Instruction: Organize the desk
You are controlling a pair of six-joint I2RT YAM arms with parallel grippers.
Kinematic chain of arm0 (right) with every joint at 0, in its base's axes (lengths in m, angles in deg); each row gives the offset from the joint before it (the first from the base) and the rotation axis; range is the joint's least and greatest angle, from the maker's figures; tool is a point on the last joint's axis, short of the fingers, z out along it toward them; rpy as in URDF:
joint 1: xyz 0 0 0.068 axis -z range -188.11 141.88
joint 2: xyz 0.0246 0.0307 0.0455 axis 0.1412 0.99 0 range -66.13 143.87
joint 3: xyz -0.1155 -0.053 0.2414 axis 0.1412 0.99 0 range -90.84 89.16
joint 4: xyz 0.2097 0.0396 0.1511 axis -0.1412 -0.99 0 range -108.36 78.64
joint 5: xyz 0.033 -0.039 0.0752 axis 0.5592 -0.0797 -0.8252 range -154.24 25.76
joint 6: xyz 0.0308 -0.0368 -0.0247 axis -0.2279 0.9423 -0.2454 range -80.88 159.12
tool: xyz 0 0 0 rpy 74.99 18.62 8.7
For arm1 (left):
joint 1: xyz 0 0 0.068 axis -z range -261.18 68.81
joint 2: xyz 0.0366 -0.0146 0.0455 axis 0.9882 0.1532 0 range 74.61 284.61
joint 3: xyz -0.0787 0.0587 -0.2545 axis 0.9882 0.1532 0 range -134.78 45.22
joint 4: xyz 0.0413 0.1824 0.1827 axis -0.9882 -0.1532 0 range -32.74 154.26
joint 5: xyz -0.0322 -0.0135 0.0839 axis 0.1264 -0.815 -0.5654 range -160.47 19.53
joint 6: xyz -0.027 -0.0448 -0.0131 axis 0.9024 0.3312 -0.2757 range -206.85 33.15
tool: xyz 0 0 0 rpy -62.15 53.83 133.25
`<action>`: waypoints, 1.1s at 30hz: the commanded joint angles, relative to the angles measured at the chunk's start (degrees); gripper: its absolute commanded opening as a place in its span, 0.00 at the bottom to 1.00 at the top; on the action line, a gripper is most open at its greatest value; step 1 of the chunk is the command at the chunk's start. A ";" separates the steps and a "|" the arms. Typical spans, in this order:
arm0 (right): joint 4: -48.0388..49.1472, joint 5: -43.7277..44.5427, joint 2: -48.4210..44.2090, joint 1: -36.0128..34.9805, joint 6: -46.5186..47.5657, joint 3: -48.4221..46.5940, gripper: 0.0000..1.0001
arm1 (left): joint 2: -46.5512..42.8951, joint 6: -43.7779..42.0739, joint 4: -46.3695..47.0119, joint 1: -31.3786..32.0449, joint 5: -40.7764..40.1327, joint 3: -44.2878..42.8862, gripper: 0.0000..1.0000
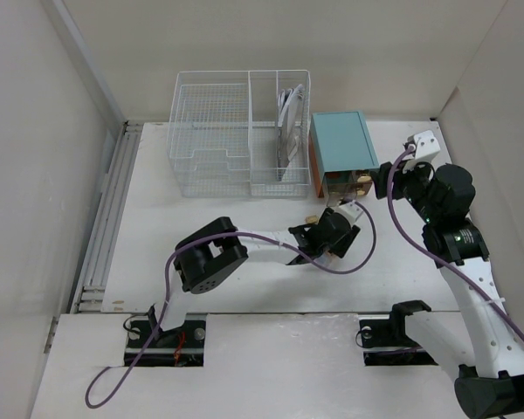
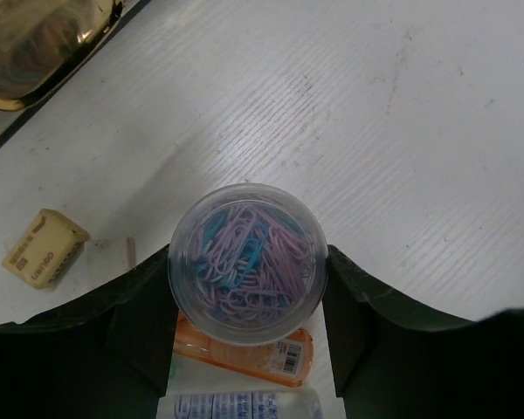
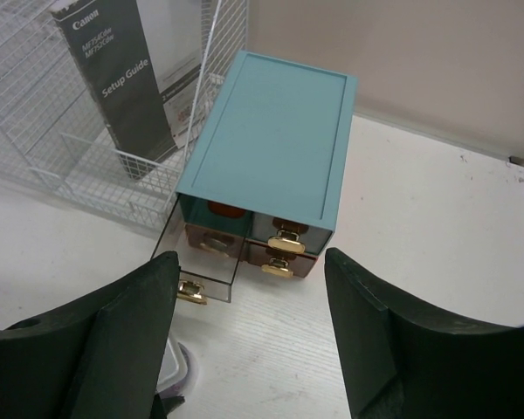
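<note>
While tight on the paper-clip jar (image 2: 247, 253), left gripper (image 2: 249, 278) near eraser (image 2: 44, 248) and drawer box (image 3: 266, 144); right gripper (image 3: 251, 266) spread.

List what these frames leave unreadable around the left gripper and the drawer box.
- Top view: paper-clip jar hidden beneath the left gripper.
- Left wrist: orange barcoded item and white tube, covered by the jar and cut by the bottom edge.
- Left wrist: gold object, blurred, cropped at the corner.
- Right wrist: open drawer contents, lost in reflections.
</note>
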 commanded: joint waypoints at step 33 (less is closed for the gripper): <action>3.44 12.36 -3.12 0.10 -1.84 -0.28 0.68 | -14.43 -4.32 -8.98 -6.75 -4.22 -19.05 0.06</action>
